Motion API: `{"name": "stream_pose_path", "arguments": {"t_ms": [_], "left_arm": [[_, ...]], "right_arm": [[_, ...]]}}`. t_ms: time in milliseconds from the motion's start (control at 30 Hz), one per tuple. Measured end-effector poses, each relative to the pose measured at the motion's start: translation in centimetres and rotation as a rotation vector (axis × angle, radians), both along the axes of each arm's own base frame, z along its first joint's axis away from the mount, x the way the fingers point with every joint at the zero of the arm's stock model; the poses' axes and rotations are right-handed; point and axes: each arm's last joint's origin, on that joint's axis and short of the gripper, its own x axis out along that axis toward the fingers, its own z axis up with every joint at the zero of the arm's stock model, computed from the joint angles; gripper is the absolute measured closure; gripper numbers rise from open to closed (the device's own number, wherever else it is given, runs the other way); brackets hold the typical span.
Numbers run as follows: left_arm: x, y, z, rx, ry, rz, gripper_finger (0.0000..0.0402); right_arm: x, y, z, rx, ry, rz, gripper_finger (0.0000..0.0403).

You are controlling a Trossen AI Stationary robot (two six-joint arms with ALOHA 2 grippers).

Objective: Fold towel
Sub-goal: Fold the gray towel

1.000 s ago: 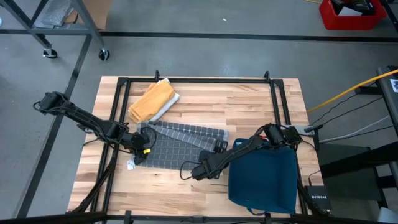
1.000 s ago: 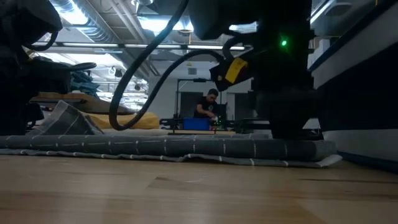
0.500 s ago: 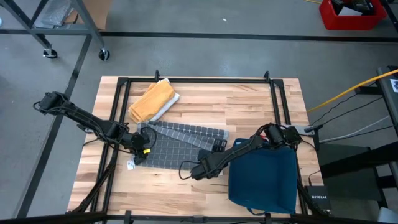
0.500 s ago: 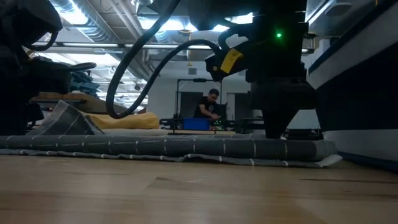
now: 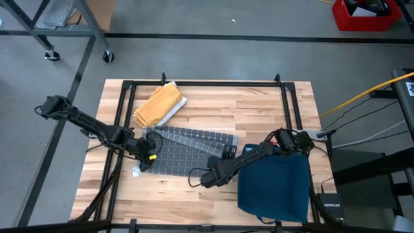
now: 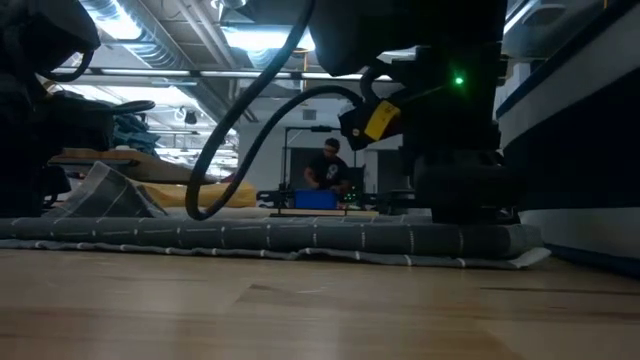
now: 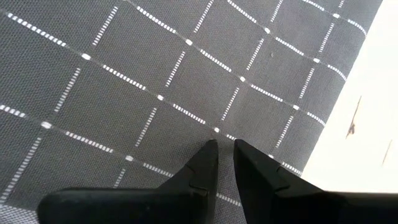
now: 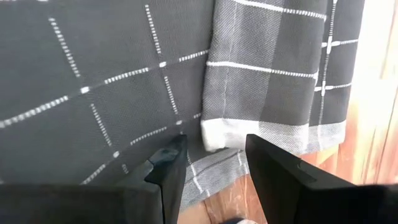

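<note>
Right end effector [image 8: 211, 165] over grey, white-checked towel's [image 8: 124, 68] folded corner.

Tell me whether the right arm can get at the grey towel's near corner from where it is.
Probably yes. The right gripper hangs open right over the grey towel, its fingers straddling a folded hemmed corner, with nothing between them and the cloth. The left gripper sits on the far side.

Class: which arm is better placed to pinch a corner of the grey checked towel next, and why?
Probably the right. The right gripper is open, straddling the grey towel's turned-over corner. The left gripper is nearly closed over flat cloth, inside the edge.
</note>
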Motion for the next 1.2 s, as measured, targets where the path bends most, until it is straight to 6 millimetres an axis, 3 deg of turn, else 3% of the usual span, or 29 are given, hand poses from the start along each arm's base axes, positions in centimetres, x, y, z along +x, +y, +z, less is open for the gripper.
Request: {"name": "stream_pose_path", "arguments": {"t_ms": [700,833,1033,1200], "left_arm": [[0.0,0.0,0.0,0.0,0.0,0.0,0.0357],[0.0,0.0,0.0,0.0,0.001,0.0,0.0357],[0.0,0.0,0.0,0.0,0.001,0.0,0.0357],[0.0,0.0,0.0,0.0,0.001,0.0,0.0357]], "right_arm": [[-0.3,-0.3,-1.0,-0.047,-0.032,0.009,0.0242],[-0.2,-0.3,-1.1,-0.047,-0.039,0.007,0.0281],[-0.2,-0.3,-1.2,-0.032,-0.034,-0.002,0.0382],[-0.2,-0.3,-0.9,-0.041,-0.065,-0.088,0.0386]]}}
